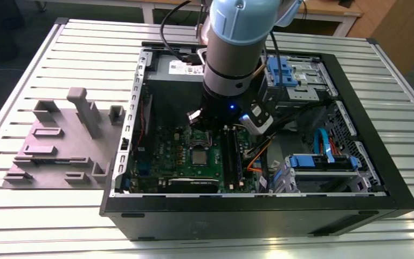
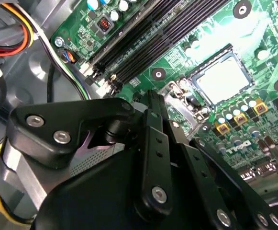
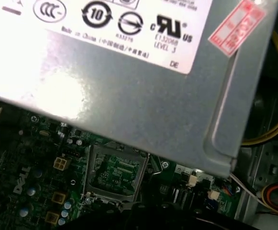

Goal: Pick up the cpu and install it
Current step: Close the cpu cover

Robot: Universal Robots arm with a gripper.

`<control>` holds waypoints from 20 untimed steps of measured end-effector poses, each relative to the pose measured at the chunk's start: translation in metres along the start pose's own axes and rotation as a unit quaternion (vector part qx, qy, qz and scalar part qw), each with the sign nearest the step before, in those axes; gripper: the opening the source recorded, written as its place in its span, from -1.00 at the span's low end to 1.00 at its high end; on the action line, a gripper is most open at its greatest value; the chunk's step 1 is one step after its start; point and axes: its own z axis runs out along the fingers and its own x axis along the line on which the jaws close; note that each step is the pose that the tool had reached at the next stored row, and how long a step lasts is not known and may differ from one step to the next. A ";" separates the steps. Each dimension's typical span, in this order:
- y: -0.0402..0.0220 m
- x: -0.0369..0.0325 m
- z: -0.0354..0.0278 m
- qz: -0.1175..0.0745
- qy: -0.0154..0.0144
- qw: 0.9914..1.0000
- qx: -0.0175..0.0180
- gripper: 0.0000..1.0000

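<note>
Over the motherboard [image 1: 164,145] the gripper [image 2: 148,125], fully closed, hangs near the cpu [image 1: 202,157], which we judge light, stiff, fragile, best taken by its edges.

Motherboard [image 1: 165,148]: green, with black memory slots [image 2: 148,38]; cpu [image 2: 223,79] silvery-grey. Computer case [image 1: 264,218] black, drive caddies [image 1: 322,161] blue, power supply [image 3: 129,96] grey with white label [image 3: 105,24] and red sticker [image 3: 237,26]. Fixture [image 1: 56,145] grey; table [image 1: 41,216] pale, ribbed in parallel slats.

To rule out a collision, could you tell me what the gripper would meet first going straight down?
Judging by the exterior view, the gripper would probably meet the green motherboard beside the socket; depth is unclear.
</note>
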 end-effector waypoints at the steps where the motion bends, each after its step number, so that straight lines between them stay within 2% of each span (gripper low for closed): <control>1: -0.0001 -0.0001 -0.0013 0.000 0.000 1.000 0.000 -0.80; 4: -0.0011 -0.0011 -0.0027 0.000 0.000 1.000 0.000 -0.80; 8: -0.0037 -0.0096 -0.0023 0.000 0.000 1.000 -0.001 -0.80; 11: -0.0022 -0.0102 -0.0008 0.000 -0.001 1.000 -0.003 -0.80; 16: 0.0010 -0.0093 0.0015 -0.001 -0.002 1.000 -0.009 -0.80; 20: 0.0012 -0.0090 0.0016 -0.001 -0.003 1.000 -0.009 -0.80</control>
